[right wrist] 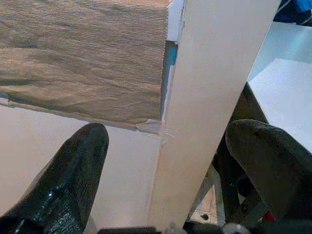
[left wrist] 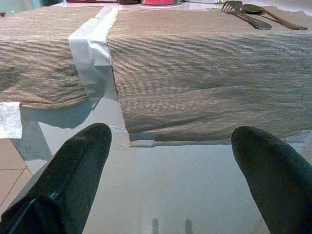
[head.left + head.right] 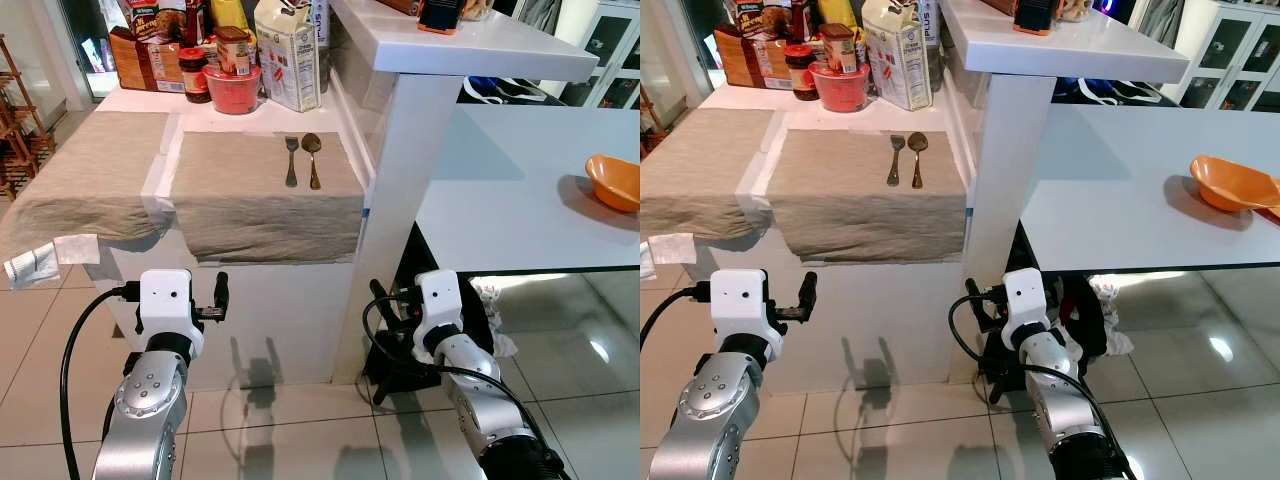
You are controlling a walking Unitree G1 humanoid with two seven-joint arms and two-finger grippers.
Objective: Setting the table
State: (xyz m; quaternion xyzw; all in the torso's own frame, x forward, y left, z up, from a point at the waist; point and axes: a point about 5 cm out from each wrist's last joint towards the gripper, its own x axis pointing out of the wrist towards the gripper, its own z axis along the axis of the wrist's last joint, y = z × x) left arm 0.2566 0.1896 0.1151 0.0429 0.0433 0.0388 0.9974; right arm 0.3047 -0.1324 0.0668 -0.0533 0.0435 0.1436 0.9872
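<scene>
Facing fork [image 3: 291, 160] & spoon [image 3: 312, 158] on placemat [image 3: 265, 195]

- A metal fork [image 3: 291, 160] and a metal spoon [image 3: 312, 158] lay side by side on a beige woven placemat [image 3: 262, 195].
- An orange bowl [image 3: 614, 181] sat on the white desk [image 3: 500, 210].

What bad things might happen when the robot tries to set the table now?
The placemat hangs over the counter edge, so a gripper brushing it might drag it, with the fork and spoon on it, off. The right gripper is open close to the white pillar and might bump it. The orange bowl sits far off on the table.
</scene>
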